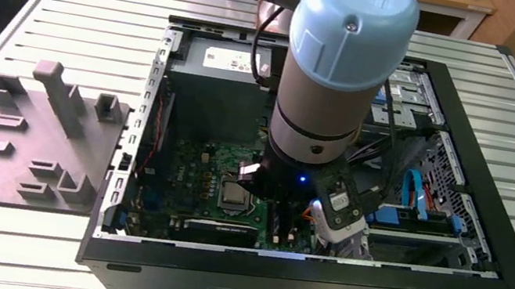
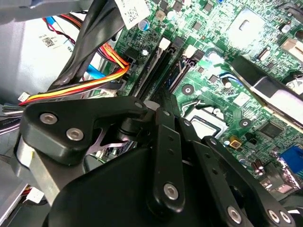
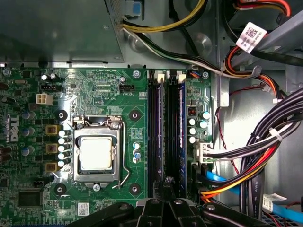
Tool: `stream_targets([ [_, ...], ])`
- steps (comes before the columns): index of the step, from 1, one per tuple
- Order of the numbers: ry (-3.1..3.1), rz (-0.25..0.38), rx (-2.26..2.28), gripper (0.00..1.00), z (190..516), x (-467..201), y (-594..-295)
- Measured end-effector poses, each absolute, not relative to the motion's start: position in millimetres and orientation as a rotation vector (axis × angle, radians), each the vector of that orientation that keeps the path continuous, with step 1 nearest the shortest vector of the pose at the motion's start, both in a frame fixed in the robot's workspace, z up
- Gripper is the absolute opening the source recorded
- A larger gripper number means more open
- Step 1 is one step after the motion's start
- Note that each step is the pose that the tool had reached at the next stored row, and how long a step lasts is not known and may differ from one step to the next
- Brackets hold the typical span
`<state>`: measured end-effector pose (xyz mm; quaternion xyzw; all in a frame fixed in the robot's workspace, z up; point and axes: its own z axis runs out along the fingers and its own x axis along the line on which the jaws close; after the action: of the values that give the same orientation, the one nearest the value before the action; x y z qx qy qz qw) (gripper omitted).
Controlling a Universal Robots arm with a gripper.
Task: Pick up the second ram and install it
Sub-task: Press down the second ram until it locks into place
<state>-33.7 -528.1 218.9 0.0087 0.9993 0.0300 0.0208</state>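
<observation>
In the first wrist view, the long black memory slots (image 3: 158, 137) run across the green motherboard (image 3: 94, 90) beside the processor socket (image 3: 96, 153). A narrow blue-green stick, the second ram (image 3: 181, 137), stands on edge in the slot farthest from the socket. My gripper (image 3: 166, 183) hangs low over the near end of these slots, its black fingers drawn together to a point. I cannot tell whether the tips touch the ram. In the second wrist view, the gripper's linkage (image 2: 151, 108) converges just above the same slots (image 2: 163, 71). In the exterior view, the arm (image 1: 339, 71) reaches down into the open computer case (image 1: 126, 169).
Bundles of coloured cables (image 3: 246, 165) and a blue cable (image 3: 222, 182) lie close beside the slots. The power supply (image 1: 218, 66) sits at the case's far end, with drive bays (image 1: 436, 216) on the exterior view's right. A grey parts holder (image 1: 36, 137) rests on the slatted table.
</observation>
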Motion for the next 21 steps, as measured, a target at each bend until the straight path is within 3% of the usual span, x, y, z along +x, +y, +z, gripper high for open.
stream_targets([
  [21,3.097,0.096,0.027,0.10,217.9,-33.6,-528.0],
])
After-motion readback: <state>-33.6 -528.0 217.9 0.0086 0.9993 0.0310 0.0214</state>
